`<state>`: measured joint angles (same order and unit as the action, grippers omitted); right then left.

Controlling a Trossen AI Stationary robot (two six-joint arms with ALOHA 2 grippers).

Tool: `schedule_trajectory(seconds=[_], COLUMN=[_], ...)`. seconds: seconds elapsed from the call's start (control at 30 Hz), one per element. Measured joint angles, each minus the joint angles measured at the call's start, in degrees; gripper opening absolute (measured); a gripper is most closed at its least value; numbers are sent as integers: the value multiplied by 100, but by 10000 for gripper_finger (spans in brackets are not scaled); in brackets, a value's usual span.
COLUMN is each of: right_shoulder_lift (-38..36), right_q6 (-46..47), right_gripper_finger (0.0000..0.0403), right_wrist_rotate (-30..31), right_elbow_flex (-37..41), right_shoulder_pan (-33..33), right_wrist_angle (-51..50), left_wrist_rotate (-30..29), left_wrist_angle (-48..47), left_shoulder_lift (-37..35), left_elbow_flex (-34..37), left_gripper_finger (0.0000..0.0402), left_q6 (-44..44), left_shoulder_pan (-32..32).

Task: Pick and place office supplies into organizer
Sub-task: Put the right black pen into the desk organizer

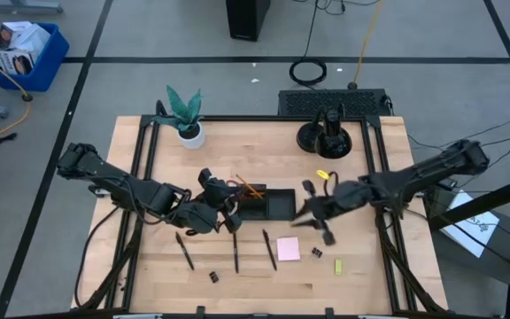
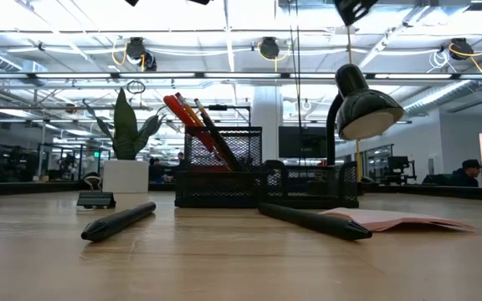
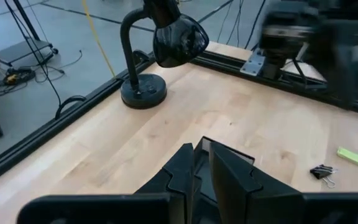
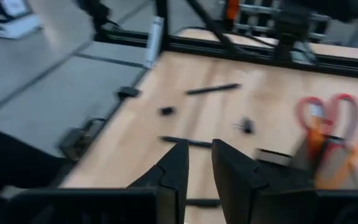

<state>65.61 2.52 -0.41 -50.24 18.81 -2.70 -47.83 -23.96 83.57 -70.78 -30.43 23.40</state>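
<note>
The organizer (image 1: 259,203), a black mesh tray, stands near the middle of the table and is partly filled: red-handled scissors (image 2: 176,109) and orange pencils (image 2: 192,114) stand in its tall cup. Most supplies are not yet in. In front of the organizer lie three black pens (image 1: 235,252), a pink sticky-note pad (image 1: 288,249), binder clips (image 1: 214,276) and a small yellow-green piece (image 1: 339,266).

The left gripper (image 1: 212,213) hangs at the organizer's left end. Its fingers (image 3: 229,171) are nearly together with only a thin slit between them, and nothing shows in them. The right gripper (image 1: 315,209) hovers just off the organizer's right end; its fingers (image 4: 232,168) stand a little apart with bare table showing through the gap, so it holds nothing, though that view is blurred and I would not swear to it.

Only the high view shows both arms and the whole spread of loose items. The low view shows the scissors and pencils upright in the cup, with a potted plant (image 2: 126,142) to the organizer's left and a desk lamp (image 2: 358,104) to its right. The left wrist view gives the lamp's round base (image 3: 143,93), one binder clip and the yellow-green piece. The right wrist view shows the scissor handles sticking up out of the organizer's cup and pens lying beyond.
</note>
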Motion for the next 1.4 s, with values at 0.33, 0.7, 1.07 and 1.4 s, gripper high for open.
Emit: schedule_trajectory(seconds=[0.33,0.7,1.07,1.4], right_shoulder_lift=[251,980,1308,1306], right_q6=[908,1290,1538,1903], right_gripper_finger=[66,66,66,66], right_wrist_rotate=[20,31,35,498], right_elbow_flex=[0,0,0,0], right_shoulder_pan=[1119,1630,1656,1625], right_wrist_angle=[211,700,870,1285], left_wrist_rotate=[-1,-2,5,28], left_wrist_angle=[-1,-3,-3,-97], left_shoulder_lift=[0,0,0,0], left_elbow_flex=[0,0,0,0], left_gripper_finger=[53,53,53,53], left_q6=[-178,-368,-487,-482], left_shoulder_pan=[145,458,566,564])
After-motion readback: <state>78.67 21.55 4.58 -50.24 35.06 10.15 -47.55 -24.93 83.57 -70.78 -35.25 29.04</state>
